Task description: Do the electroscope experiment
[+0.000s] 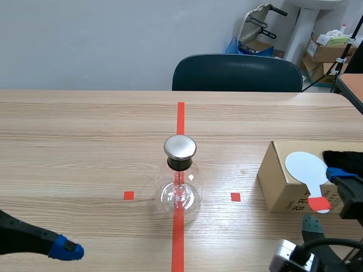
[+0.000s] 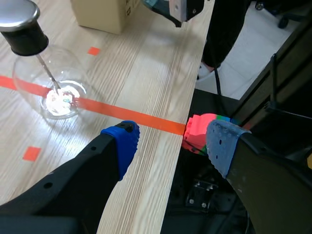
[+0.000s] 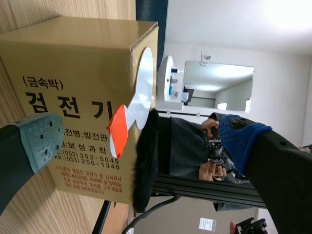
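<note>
Glass flask point(image 1: 178, 195), metal-capped, rod point(image 1: 180, 180) inside; paddle point(image 1: 305, 166), fur point(image 1: 343, 158) atop box point(image 1: 277, 184).

Black left robot arm enters low from the near left; the left claw point(image 2: 170, 144) holds its two thick, blue-padded fingers spread partly apart, gripping nothing. Black right arm sits low at the right, wrist rolled sideways; the right claw point(image 3: 141, 139) is spread wide.

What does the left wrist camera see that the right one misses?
Only the left wrist view: the clear round glass flask with a silver metal cap. Only the right wrist view: the white round paddle with an orange-red handle and the black fur strip. Both views: the brown cardboard box.
</note>
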Motion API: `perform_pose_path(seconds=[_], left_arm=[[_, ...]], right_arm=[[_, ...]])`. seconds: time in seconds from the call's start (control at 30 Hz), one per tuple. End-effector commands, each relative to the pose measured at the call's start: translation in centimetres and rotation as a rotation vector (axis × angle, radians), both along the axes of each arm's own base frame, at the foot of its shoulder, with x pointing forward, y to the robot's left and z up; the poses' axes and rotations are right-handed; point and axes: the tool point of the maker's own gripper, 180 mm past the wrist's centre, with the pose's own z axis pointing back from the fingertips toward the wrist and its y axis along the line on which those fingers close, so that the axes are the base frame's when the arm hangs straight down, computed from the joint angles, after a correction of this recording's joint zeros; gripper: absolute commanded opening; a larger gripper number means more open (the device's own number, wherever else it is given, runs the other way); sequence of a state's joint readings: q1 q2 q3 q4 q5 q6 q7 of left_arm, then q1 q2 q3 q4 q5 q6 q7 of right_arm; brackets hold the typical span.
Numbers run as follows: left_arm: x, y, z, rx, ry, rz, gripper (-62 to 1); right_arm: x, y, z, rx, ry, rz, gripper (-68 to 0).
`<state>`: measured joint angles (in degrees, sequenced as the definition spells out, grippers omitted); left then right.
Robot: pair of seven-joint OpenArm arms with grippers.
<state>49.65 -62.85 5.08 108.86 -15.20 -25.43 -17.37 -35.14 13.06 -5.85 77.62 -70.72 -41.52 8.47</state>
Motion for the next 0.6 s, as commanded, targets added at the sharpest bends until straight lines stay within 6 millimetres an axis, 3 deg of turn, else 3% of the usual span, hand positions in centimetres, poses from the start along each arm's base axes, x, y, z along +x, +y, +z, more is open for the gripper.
perform_pose_path(seconds=[0.0, 0.37, 0.43, 0.57], left_arm=[[-0.02, -0.56, 0.78, -0.043, 0.001, 0.006, -27.7], [0.01, -0.58, 0.83, -0.046, 0.000, 0.008, -27.7], [0.16, -0.57, 0.82, -0.046, -0.005, 0.017, -27.7], [0.23, -0.53, 0.77, -0.043, -0.008, 0.020, -27.7]], right_arm=[[0.46, -0.48, 1.73, -0.019, -0.078, 0.005, 0.4], [0.50, -0.82, 1.80, -0.037, -0.081, 0.002, 0.4], [0.52, -0.83, 1.81, -0.037, -0.081, 0.001, -6.8], [0.52, -0.82, 1.81, -0.036, -0.081, 0.001, -29.1]])
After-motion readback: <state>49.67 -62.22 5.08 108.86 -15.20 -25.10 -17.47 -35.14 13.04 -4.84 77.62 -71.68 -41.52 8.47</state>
